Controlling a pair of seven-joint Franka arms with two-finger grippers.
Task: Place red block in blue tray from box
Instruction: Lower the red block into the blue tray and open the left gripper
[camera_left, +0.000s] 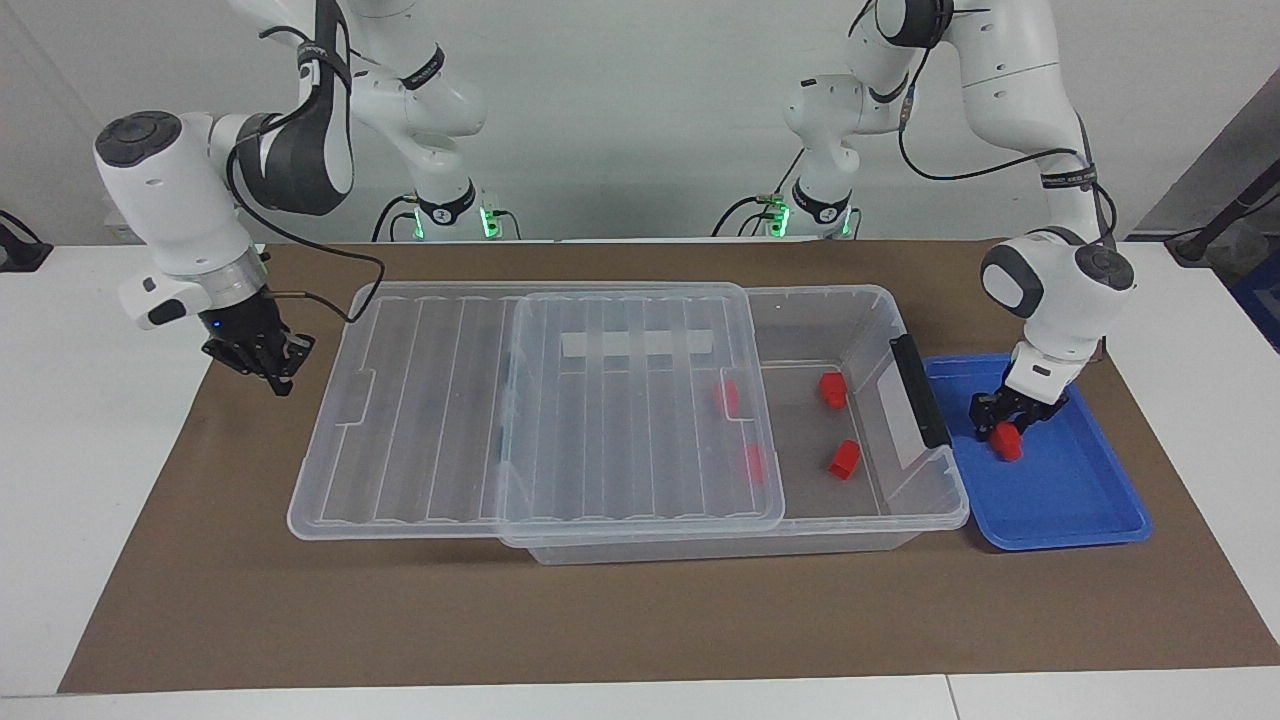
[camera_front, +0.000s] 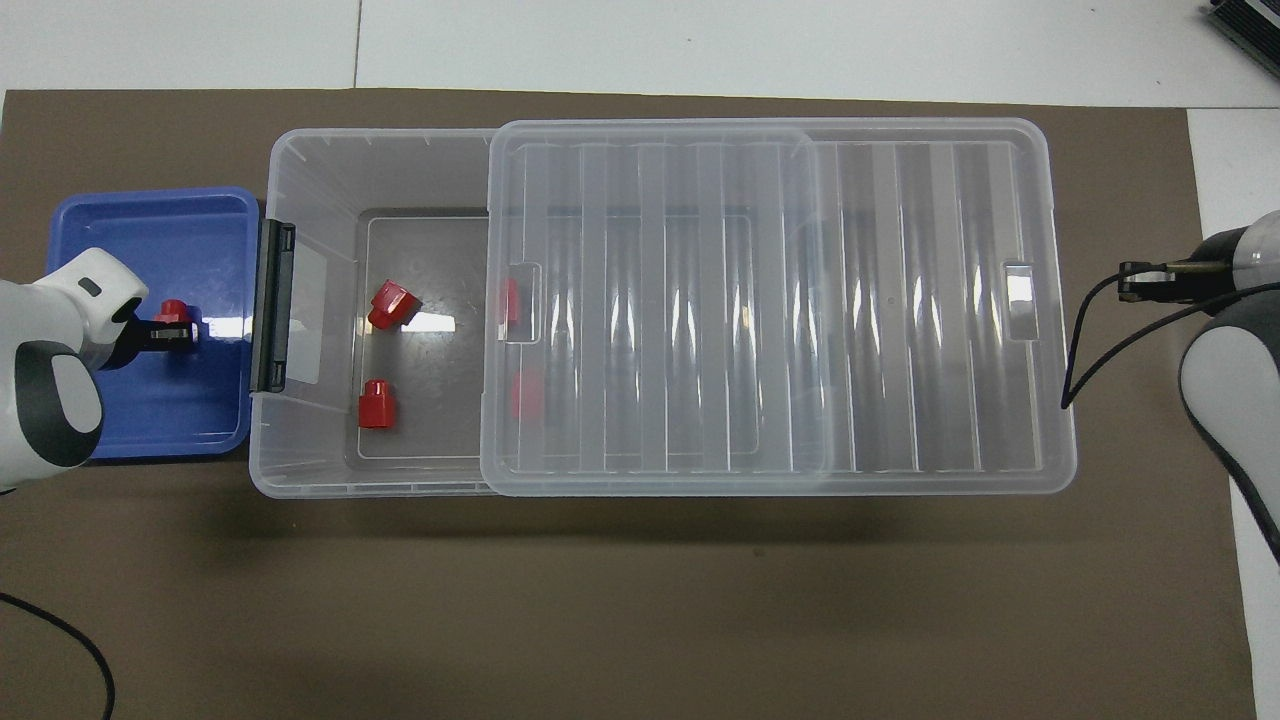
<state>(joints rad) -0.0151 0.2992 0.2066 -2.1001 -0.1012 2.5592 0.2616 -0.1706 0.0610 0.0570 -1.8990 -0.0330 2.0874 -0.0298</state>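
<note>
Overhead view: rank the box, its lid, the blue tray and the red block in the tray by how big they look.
1. box, largest
2. lid, close to it; it overhangs the box's end, so unsure
3. blue tray
4. red block, smallest
</note>
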